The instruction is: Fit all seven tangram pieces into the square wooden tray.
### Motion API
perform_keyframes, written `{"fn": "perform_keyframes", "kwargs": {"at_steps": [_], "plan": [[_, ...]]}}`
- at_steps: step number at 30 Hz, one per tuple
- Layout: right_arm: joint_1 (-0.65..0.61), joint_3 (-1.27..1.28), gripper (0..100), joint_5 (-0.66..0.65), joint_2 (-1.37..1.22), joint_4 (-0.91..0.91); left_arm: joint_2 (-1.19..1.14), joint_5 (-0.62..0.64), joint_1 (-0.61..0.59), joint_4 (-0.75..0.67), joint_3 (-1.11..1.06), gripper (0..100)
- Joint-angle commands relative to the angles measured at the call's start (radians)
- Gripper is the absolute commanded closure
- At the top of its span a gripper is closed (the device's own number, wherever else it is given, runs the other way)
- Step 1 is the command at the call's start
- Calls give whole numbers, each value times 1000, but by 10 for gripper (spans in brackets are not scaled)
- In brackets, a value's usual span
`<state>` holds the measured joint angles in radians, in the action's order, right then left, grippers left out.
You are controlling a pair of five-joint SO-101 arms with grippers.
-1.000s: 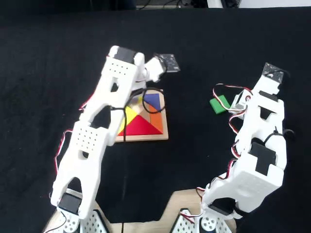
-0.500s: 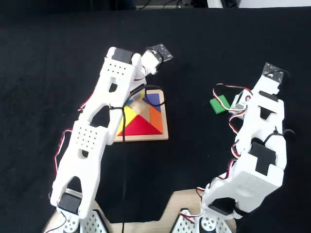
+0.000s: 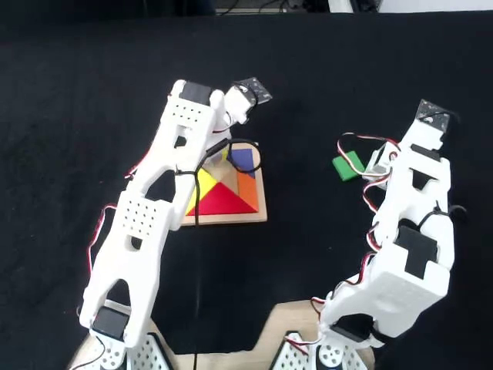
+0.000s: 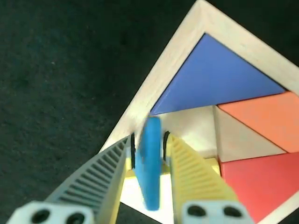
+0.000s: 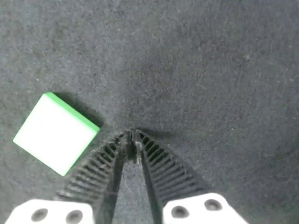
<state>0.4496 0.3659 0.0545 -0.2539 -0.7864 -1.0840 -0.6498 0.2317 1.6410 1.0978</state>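
Your left gripper [image 4: 149, 140] pinching a light blue piece [image 4: 150, 172] at the tray [image 4: 154, 70] edge, by the dark blue triangle [image 4: 212, 77], your right gripper [image 5: 132, 138] closed and empty, beside the green square [image 5: 56, 133]

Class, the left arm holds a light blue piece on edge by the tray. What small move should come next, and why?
Probably lower it a little toward the bare wood gap beside the dark blue triangle: the left jaws grip the light blue piece upright near that gap in the tray.
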Motion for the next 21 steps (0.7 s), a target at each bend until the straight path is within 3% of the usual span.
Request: {"fn": "perform_keyframes", "kwargs": {"at_steps": [1,7,16,21], "plan": [[-23,-48,987,-11,5,-8,-3,2,-21,0,15,873],[-23,-48,987,-11,5,-8,8,0,-51,-5,19,877],[-25,-48,987,-11,4,-8,-3,-5,-91,37,214,873],[-25,-50,987,-11,4,-8,-3,-71,-91,74,223,873]]}}
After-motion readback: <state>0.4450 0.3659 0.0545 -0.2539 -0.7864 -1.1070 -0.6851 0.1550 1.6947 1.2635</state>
